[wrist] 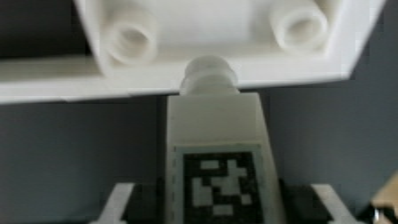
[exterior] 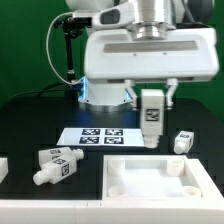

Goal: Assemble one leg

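Gripper (exterior: 154,97) clamps upright leg (exterior: 151,118) — tabletop (exterior: 113,178) cropped by frame edge.

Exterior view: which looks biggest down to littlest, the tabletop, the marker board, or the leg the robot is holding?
1. tabletop
2. marker board
3. leg
The tabletop lies nearest the camera, which helps it, but its lead looks clear.

Marker board (exterior: 101,135) flat on black table (exterior: 30,128), tags up
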Motion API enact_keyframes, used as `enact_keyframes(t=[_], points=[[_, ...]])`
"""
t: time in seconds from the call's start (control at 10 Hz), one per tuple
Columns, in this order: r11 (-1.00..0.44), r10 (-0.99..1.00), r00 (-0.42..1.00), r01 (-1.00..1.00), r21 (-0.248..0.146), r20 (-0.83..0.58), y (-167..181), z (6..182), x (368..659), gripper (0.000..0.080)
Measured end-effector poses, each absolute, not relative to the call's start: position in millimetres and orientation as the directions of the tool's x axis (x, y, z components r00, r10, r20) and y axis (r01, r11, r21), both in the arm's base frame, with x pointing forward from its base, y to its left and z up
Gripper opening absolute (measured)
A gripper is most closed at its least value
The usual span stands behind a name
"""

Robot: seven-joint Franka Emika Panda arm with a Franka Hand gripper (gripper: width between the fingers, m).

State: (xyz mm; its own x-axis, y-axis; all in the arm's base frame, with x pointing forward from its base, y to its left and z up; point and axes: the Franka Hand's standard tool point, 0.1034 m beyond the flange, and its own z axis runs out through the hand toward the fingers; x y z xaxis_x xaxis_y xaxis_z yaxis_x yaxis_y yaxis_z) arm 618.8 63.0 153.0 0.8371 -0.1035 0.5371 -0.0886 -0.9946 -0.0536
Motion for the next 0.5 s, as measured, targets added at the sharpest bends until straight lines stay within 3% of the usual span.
enact_keyframes(t=[0.1, 0.2, 0.5], points=[[-0.993, -0.12, 0.817, -0.099, -0.066, 0.565, 68.5, 155.5, 621.0, 0.0284], [-0.995, -0.102, 0.769, -0.091, -0.05, 0.632, 64.2, 158.9, 622.0, 0.0284], [-0.995, -0.092, 0.775, -0.086, -0.04, 0.625, 64.5, 150.2, 619.6, 0.0284]])
